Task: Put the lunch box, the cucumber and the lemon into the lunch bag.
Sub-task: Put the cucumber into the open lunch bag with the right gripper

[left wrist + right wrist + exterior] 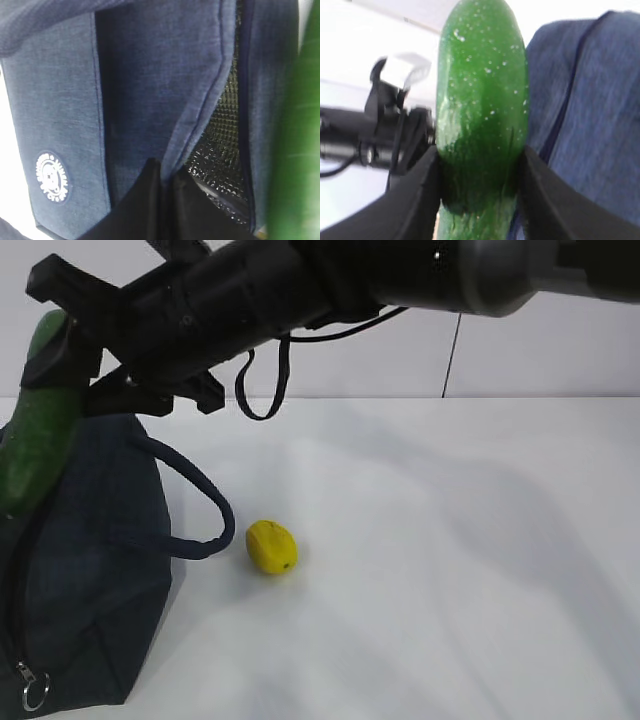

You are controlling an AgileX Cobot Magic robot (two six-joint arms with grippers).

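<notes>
While the right gripper (pixel 480 185) clamps the cucumber (pixel 482 110) above the lunch bag (pixel 90 570), whose flap the clenched left gripper (pixel 167 175) pinches, it could snag the rim.

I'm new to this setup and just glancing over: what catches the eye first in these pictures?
The green cucumber, clamped in the right tool and held upright right over the navy lunch bag at the far left. Next, the bright yellow lemon lying alone on the white table, just right of the bag's handle.
</notes>
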